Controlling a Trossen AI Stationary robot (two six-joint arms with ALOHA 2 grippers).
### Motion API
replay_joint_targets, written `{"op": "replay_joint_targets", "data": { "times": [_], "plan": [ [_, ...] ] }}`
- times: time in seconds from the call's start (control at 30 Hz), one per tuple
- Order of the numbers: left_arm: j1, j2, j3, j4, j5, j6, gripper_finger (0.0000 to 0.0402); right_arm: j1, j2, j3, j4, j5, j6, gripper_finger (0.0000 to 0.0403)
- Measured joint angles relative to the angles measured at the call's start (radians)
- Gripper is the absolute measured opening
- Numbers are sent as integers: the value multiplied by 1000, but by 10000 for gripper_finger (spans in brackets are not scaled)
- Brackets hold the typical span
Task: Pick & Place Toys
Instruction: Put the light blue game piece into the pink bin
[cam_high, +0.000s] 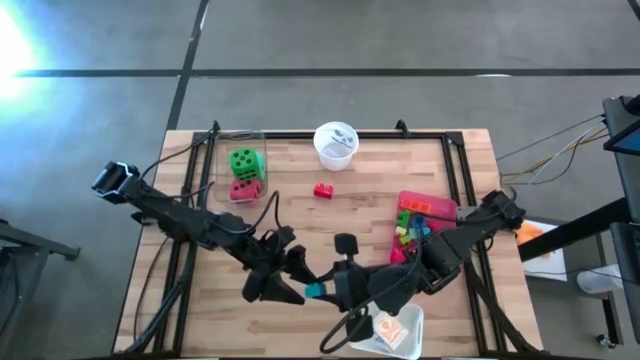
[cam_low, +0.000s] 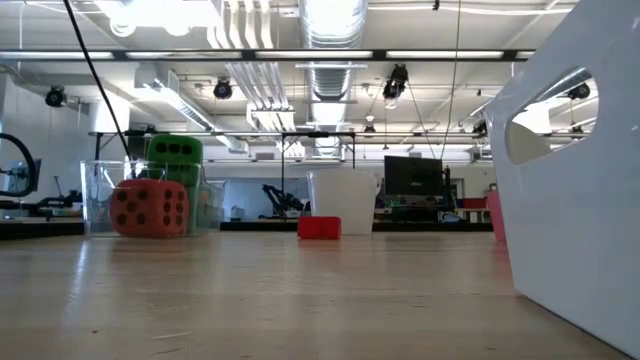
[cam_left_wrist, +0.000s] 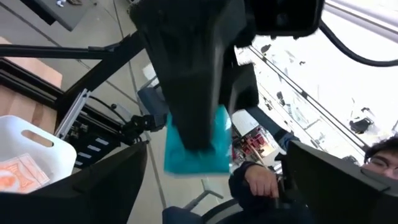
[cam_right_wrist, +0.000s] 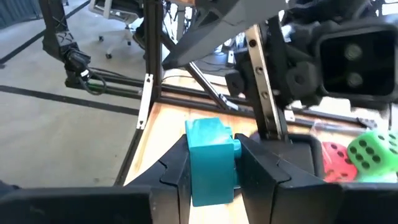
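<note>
Wooden slatted tabletop (cam_high: 330, 230) carries both arms meeting near the white rectangular plastic tray (cam_high: 412, 335), where the right gripper (cam_right_wrist: 211, 168) clamps a teal plastic brick (cam_right_wrist: 211, 160); the left gripper (cam_high: 290, 285), jaws wide open, crowds it, risking a knocked, dropped brick.

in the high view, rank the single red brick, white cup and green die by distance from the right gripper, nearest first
From the right gripper, shut on the teal block near the table's front centre:
1. red brick, mid-table, straight back.
2. white cup, back edge, behind the brick.
3. green die, back left, in the clear box.

Cup and die are nearly tied.
</note>
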Motion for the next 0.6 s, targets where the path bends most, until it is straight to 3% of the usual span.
{"op": "replay_joint_targets", "data": {
  "times": [0.33, 0.6],
  "plan": [
    [-1, -66, 0, -164, -46, -3, 379, 2, -87, -3, -159, 11, 88, 90],
    [-5, -98, 0, -235, -85, 6, 379, 9, -163, -18, -329, 131, 187, 90]
  ]
}}
